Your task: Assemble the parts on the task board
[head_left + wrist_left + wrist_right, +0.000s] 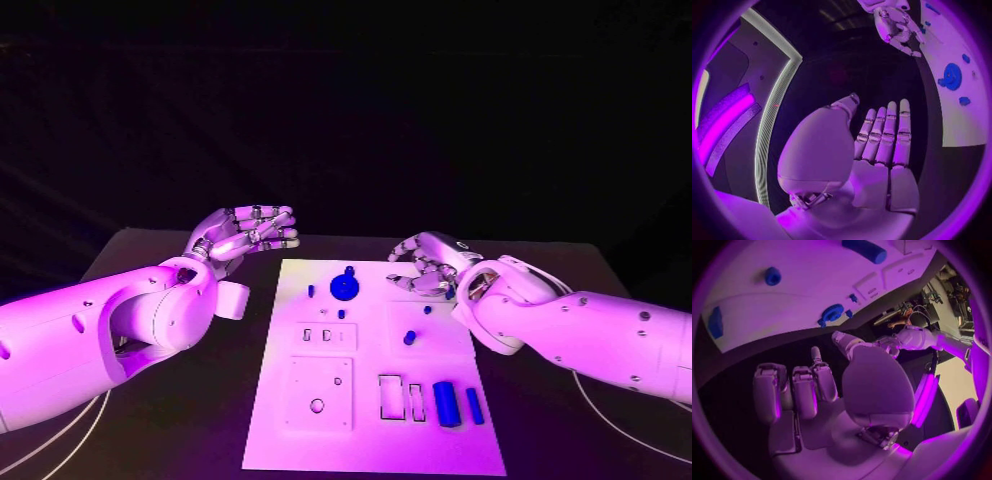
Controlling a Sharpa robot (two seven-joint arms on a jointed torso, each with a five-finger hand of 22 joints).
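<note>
Task board (289, 440) | between robot hands, left (242, 235), right (426, 265) | both seemingly empty

The task board (368, 400) looks like smooth matt plastic, its blue parts (345, 288) glossier plastic. The table (173, 420) is matt black. Both arms (101, 330) have glossy shells.

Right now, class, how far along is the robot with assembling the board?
Barely begun. A round blue part already stands at the board's far end. The left hand and right hand hold nothing. Two blue bars lie loose beside unfilled slots, waiting.
</note>
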